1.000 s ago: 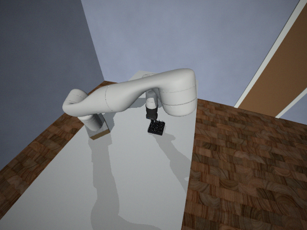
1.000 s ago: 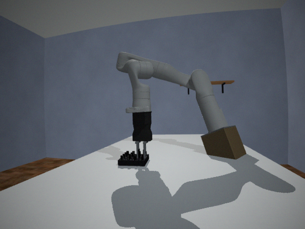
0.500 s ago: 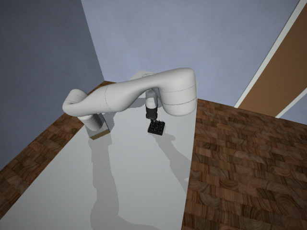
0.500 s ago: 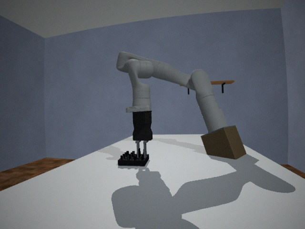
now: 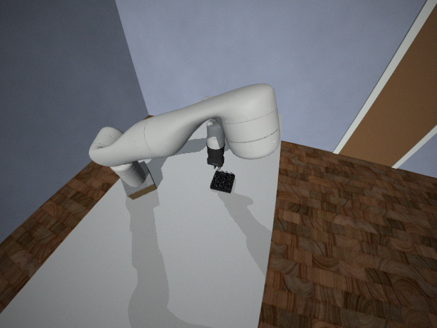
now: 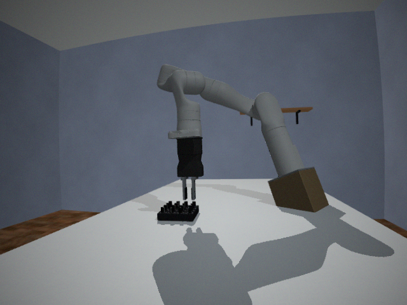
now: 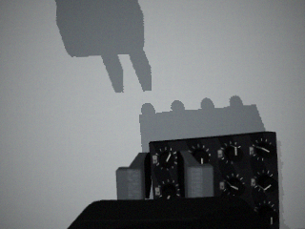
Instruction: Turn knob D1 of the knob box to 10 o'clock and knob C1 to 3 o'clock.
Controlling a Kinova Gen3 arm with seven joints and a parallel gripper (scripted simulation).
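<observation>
White table (image 6: 98, 262), blue walls (image 6: 108, 114).

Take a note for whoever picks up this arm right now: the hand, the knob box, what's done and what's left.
Hand: partly open, holding nothing. It hangs just above the knob box and touches no knob.
Knob box: flat on the table, under the hand.
Done: cannot confirm. The printed names are too small to read in any view, so I cannot tell where D1 and C1 point.
Left: check D1 at 10 o'clock and C1 at 3 o'clock, turn whichever is off, and leave the other knobs alone.
</observation>
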